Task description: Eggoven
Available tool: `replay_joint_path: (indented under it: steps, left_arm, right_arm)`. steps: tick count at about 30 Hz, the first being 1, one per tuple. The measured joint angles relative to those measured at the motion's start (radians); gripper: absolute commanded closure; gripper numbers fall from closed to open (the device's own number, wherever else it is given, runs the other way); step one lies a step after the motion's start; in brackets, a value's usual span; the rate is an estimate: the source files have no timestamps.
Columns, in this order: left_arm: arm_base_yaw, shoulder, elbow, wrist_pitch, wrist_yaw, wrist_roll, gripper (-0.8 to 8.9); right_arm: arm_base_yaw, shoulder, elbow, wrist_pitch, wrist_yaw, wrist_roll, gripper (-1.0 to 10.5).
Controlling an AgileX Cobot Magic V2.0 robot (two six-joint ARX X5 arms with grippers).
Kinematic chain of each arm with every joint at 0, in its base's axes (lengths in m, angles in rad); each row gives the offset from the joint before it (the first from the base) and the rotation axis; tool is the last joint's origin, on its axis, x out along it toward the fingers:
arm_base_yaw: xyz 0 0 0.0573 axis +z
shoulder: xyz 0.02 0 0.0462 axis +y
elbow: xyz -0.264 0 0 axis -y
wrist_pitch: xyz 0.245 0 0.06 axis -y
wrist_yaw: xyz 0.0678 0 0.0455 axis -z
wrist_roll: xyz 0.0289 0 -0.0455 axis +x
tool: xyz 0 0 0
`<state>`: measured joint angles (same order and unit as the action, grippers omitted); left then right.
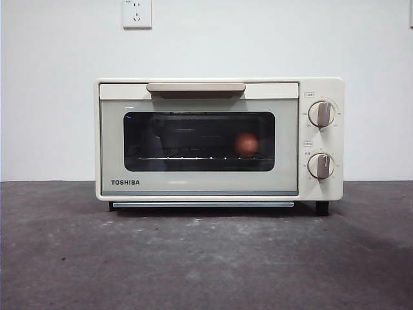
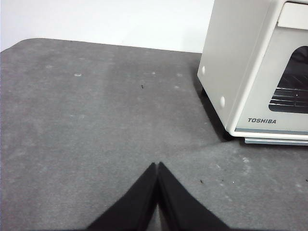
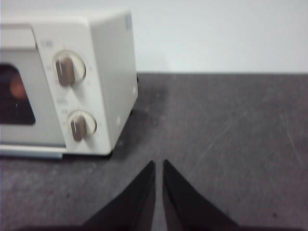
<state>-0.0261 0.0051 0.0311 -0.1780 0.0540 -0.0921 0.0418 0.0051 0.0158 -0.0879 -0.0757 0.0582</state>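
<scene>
Grey table (image 1: 206,258): one oven (image 1: 219,139), door shut, one egg (image 1: 246,144) inside.

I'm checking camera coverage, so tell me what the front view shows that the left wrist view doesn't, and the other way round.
Only the front view shows the egg on the rack, the handle, both knobs and a wall socket. Only the left wrist view shows the left gripper, jaws together over bare table. Both show the closed oven.
</scene>
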Motion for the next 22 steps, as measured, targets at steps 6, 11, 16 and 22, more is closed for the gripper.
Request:
replay_joint_path:
  steps: [6, 11, 16, 22]
  left_arm:
    - [0.000, 0.000, 0.000, 0.000, 0.000, 0.000, 8.06]
    - [0.000, 0.000, 0.000, 0.000, 0.000, 0.000, 8.06]
    - [0.000, 0.000, 0.000, 0.000, 0.000, 0.000, 8.06]
    - [0.000, 0.000, 0.000, 0.000, 0.000, 0.000, 8.06]
  right_arm:
    - [0.000, 0.000, 0.000, -0.076, 0.002, 0.002, 9.4]
    - [0.000, 0.000, 0.000, -0.013, 0.001, 0.002, 9.4]
    - [0.000, 0.000, 0.000, 0.028, 0.001, 0.002, 9.4]
    - [0.000, 0.000, 0.000, 0.047, 0.001, 0.002, 9.4]
